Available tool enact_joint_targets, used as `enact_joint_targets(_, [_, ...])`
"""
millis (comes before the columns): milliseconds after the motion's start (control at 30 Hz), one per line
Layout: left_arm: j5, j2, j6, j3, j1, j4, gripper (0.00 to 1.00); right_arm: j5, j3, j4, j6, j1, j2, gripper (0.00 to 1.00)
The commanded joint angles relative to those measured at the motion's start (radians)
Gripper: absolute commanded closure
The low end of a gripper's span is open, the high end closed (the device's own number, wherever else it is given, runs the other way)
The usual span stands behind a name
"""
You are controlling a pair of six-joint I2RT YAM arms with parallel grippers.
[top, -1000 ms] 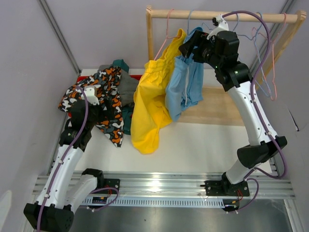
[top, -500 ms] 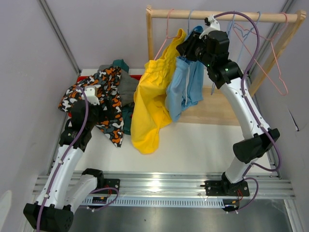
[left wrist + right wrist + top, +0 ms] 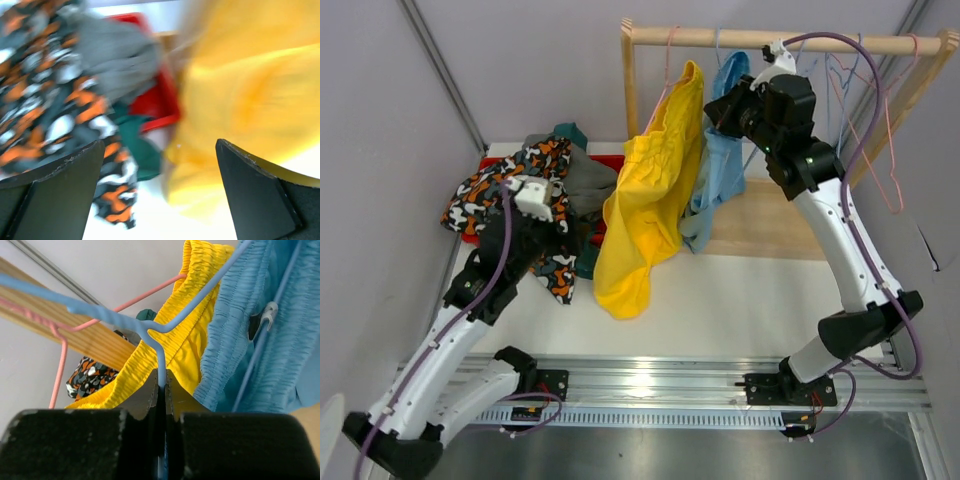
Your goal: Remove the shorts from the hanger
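Camouflage shorts (image 3: 485,190) lie at the table's far-left corner. Left jaws, spread, have advanced toward the hanging yellow shorts (image 3: 650,210). Right jaws, pinching the blue hanger (image 3: 145,327), have shifted the light blue shorts (image 3: 710,190) rightward; both still hang.

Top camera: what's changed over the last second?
The left claw, open, moved forward toward the yellow shorts. The right claw, shut on the blue hanger, shifted a little. The light blue shorts swung in behind the yellow pair, and the empty hangers swayed. The camouflage shorts, grey shorts and teal shorts stayed piled at the left.
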State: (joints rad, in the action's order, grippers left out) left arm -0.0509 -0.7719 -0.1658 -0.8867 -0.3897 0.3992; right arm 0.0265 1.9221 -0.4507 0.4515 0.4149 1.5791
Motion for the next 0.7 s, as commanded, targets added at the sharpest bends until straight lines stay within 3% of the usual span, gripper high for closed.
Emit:
enact_joint_targets(0, [-0.124,-0.07,0.031,-0.139,-0.254,-0.053,0.01,-0.014,-0.02,0.061,-0.011,0.01,-0.139,1.0])
enact_joint_targets(167, [-0.126,-0.181,0.035,-0.28,-0.533,-0.135,0.01,-0.089,-0.087,0.044,0.038,0.044,-0.234,1.0])
enact_joint_targets(267, [-0.129,-0.257,0.04,-0.325,-0.636,-0.216,0.01,-0.141,-0.121,0.023,0.061,0.081,-0.281,1.0])
enact_joint_targets(467, [-0.148,-0.414,0.061,-0.432,-0.782,-0.29,0.01,-0.197,-0.207,0.058,0.095,0.154,-0.35,1.0])
enact_joint_targets(667, [-0.197,-0.468,0.078,-0.489,-0.839,-0.287,0.01,-0.195,-0.224,0.109,0.099,0.182,-0.344,1.0])
